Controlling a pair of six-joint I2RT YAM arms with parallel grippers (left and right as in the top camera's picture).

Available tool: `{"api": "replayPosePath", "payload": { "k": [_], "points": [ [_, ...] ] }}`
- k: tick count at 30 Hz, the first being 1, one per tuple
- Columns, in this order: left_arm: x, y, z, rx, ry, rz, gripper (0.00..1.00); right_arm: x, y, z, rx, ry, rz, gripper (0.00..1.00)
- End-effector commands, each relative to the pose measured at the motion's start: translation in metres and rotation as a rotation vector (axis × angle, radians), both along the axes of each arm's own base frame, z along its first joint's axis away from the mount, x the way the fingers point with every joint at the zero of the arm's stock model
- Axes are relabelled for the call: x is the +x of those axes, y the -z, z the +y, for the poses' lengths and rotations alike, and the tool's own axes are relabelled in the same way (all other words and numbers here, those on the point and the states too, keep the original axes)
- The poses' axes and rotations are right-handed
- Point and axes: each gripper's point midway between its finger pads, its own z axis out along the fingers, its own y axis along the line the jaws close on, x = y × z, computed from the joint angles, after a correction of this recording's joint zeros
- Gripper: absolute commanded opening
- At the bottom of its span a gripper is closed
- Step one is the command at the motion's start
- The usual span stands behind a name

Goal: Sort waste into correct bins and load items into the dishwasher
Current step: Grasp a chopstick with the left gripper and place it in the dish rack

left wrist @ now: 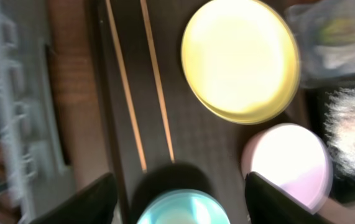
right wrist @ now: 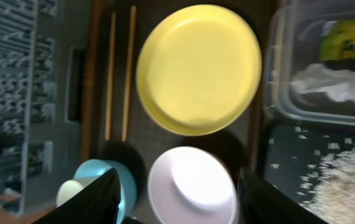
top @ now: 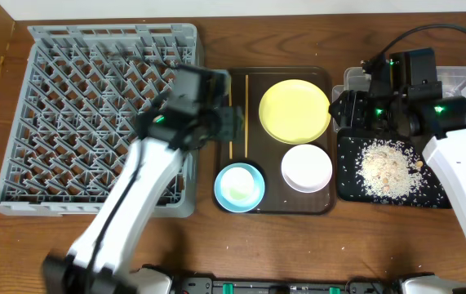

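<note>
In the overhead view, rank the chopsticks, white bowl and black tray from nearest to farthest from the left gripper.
1. Chopsticks, right beside the left gripper, on the brown tray's left side.
2. White bowl, that tray's near-right corner.
3. Black tray, farther right, past the brown tray.

robot lab table, dish rack

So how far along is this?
Waste looks done: rice-like scraps in the black tray, green-yellow wrapper and white tissue in the clear plastic tub. Nothing in hand: left gripper and right gripper open. Remaining: round yellow plate, white bowl, light blue bowl, two wooden chopsticks, on the brown tray, none in the grey lattice rack.
</note>
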Motion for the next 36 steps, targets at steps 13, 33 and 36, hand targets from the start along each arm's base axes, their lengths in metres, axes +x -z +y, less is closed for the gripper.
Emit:
{"api": "replayPosePath", "payload": {
  "k": [13,33,36],
  "points": [
    [0.062,0.148,-0.027,0.105,0.01,0.113,0.47,-0.018,-0.003,0.024,0.028,-0.093,0.03,0.57],
    [0.067,0.137,-0.028,0.088,-0.003,0.082,0.08,-0.02,-0.002,0.023,0.025,-0.095,0.04,0.49],
    [0.071,0.106,-0.028,0.068,-0.006,0.016,0.08,-0.02,-0.002,0.023,0.025,-0.093,0.039,0.49]
  ]
}}
